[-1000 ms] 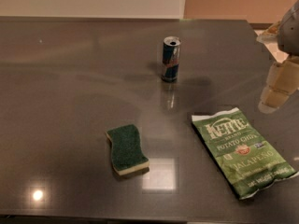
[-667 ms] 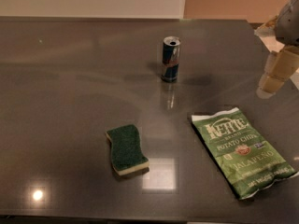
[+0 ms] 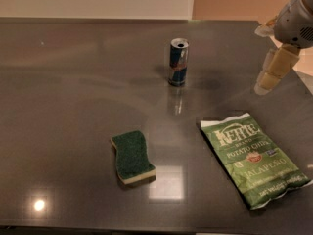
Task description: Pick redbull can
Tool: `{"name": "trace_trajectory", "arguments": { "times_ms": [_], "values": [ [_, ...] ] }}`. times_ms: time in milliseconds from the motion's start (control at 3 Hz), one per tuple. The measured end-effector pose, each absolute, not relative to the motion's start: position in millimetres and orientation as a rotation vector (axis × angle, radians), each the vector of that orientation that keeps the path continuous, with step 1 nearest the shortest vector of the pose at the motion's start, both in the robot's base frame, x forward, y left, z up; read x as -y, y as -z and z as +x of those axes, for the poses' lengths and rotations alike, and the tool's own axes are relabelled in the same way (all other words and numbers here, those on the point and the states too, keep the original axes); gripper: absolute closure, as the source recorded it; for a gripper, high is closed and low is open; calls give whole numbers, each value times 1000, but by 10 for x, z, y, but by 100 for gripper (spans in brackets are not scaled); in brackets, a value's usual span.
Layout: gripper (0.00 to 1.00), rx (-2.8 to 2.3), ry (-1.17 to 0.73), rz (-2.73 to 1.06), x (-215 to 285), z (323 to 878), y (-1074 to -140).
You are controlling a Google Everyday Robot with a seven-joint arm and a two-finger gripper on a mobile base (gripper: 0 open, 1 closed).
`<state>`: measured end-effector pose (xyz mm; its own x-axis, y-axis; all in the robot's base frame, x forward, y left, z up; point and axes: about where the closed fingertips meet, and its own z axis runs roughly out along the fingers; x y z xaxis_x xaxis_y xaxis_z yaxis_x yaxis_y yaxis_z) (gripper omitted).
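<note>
at the far middle of the dark table (image 3: 68, 97) the can (image 3: 178, 62) stands upright, its long axis vertical and its open silver top facing up, with bare surface all round it. the gripper (image 3: 277, 63) hangs at the right edge of the view, above the table's right side, pointing down and a little leftward; whether it is spread or closed cannot be told from this angle, and it holds nothing. the relation that matters is plain: the can lies to the gripper's left in the view, well apart, at about the same depth on the table, so the reach looks to be mostly a sideways travel with a drop to meet the can's side. the bag (image 3: 254, 158) lies flat nearer the camera, below the gripper, and the sponge (image 3: 132, 158) sits about as near and to the left; neither stands between gripper and can. against the earlier frames the gripper has shifted a little leftward, toward the can, while the can, bag and sponge lie just where they were.
</note>
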<state>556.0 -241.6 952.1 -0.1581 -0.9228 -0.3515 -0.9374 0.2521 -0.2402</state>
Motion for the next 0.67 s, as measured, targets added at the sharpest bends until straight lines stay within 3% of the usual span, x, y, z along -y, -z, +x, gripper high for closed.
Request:
{"name": "trace_trajectory", "arguments": {
  "times_ms": [667],
  "values": [
    [0, -2070, -102, -1619, 1920, 5790, -9310]
  ]
}}
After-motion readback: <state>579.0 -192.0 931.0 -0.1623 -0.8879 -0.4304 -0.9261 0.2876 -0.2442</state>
